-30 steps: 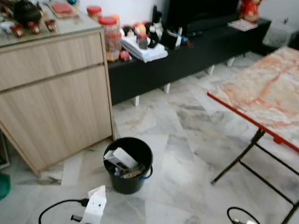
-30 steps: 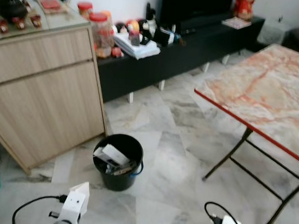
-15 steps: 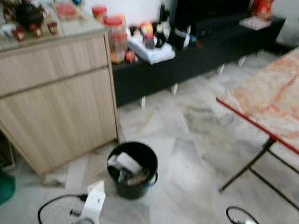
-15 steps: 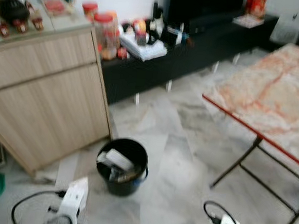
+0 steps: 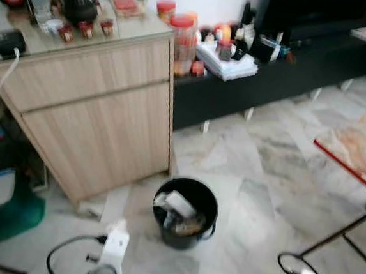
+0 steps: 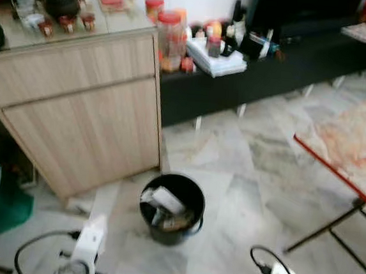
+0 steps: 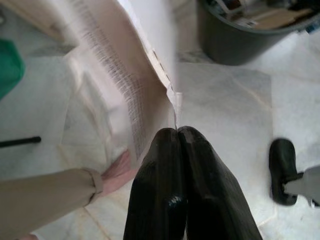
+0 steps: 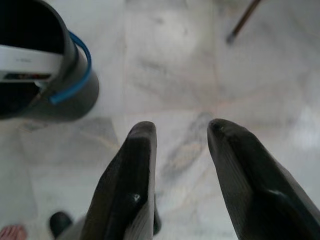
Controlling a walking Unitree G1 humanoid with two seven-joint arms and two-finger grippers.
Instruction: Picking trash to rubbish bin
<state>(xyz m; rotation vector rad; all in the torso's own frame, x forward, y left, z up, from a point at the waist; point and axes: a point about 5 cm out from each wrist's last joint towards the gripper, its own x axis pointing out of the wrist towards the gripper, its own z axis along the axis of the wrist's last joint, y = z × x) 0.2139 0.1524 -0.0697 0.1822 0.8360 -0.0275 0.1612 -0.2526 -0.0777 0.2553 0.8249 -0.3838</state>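
A black rubbish bin (image 5: 185,212) stands on the marble floor in front of me, holding a white box and other scraps. In the left wrist view, my left gripper (image 7: 177,131) is shut on the corner of a printed paper sheet (image 7: 125,75), which hangs over the floor a short way from the bin (image 7: 240,40). A person's bare foot and beige trouser leg are close beside the paper. My right gripper (image 8: 182,129) is open and empty above bare floor, with the bin (image 8: 75,95) and its blue handle off to one side.
A light wooden cabinet (image 5: 94,123) stands just behind and left of the bin. A low black console (image 5: 291,76) runs along the wall. A folding table with a red-edged marbled top (image 5: 361,152) is at the right. A green object (image 5: 9,215) lies on the floor at left.
The whole picture has shifted right, so the camera has turned left: cabinet and bin sit nearer the centre and the table is mostly out of frame. Nothing itself has visibly moved.
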